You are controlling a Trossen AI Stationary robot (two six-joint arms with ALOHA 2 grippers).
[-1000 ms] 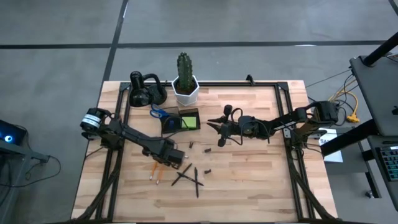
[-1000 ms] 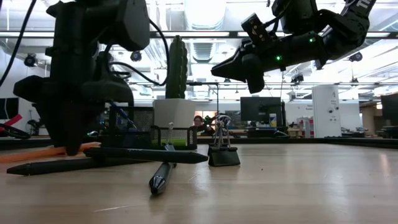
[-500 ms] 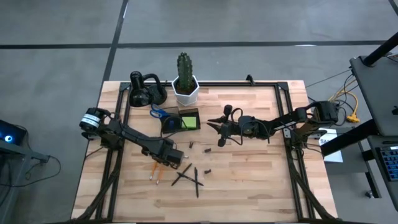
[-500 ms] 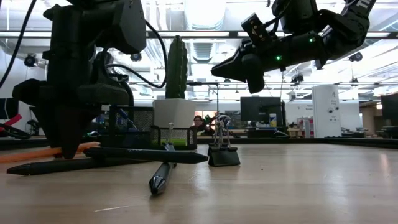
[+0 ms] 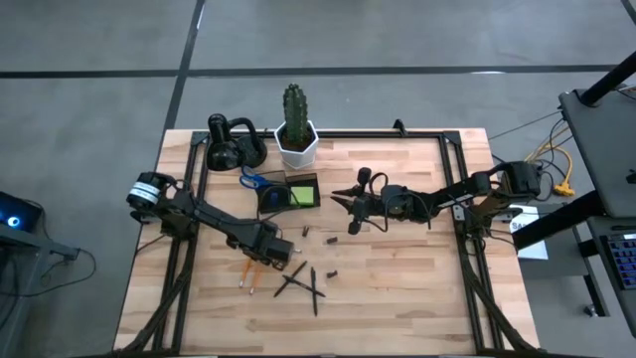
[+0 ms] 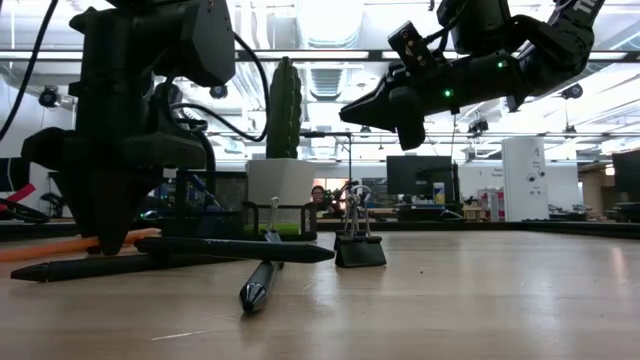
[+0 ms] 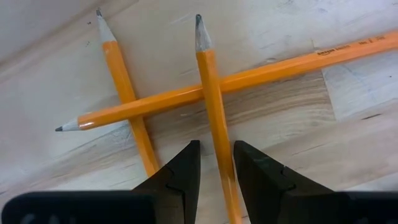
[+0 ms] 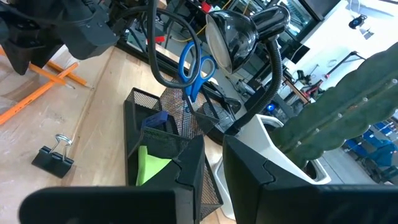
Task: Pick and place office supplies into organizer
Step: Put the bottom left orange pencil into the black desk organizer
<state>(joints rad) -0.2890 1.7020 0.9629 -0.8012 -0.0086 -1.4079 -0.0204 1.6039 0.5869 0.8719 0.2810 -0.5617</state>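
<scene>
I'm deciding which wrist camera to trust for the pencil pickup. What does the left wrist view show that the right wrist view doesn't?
Only the left wrist view: three crossed orange pencils up close, one pencil lying between the left gripper fingers.

Only the right wrist view: the mesh organizer with the green sticky notes, blue scissors, a binder clip, the cactus.

Both: orange pencils on the wooden table.

Three orange pencils (image 7: 211, 93) lay flat and crossed on the worktop. Three black pens (image 5: 301, 283) lay crossed near them, with small dark clips (image 5: 332, 269) close by. The black mesh organizer (image 5: 289, 192) stood in front of the cactus pot. It held a green note pad (image 8: 151, 163) and blue scissors (image 8: 194, 71).
</scene>
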